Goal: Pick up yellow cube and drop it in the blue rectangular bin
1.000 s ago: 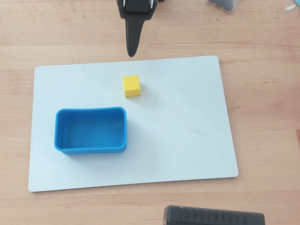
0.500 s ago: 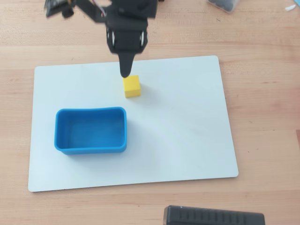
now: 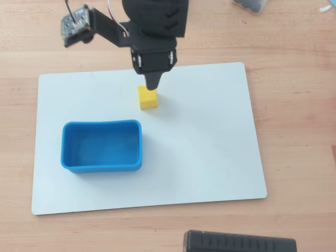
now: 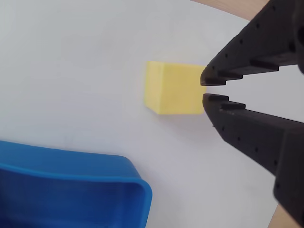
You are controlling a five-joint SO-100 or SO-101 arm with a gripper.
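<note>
The yellow cube (image 3: 147,98) sits on the white board just behind the blue rectangular bin (image 3: 100,167), which is empty. In the wrist view the cube (image 4: 173,88) lies just past my fingertips, and the bin's corner (image 4: 71,166) is at the lower left. My gripper (image 3: 153,84) hangs over the cube's far edge. In the wrist view the gripper (image 4: 204,89) has its jaws nearly together with only a thin gap. It holds nothing, and its tips are above the cube's far edge.
The white board (image 3: 210,131) lies on a wooden table. A black ribbed object (image 3: 239,242) sits at the table's near edge. A dark object (image 3: 252,4) is at the top right. The wrist camera module (image 3: 77,25) sticks out to the left of the arm.
</note>
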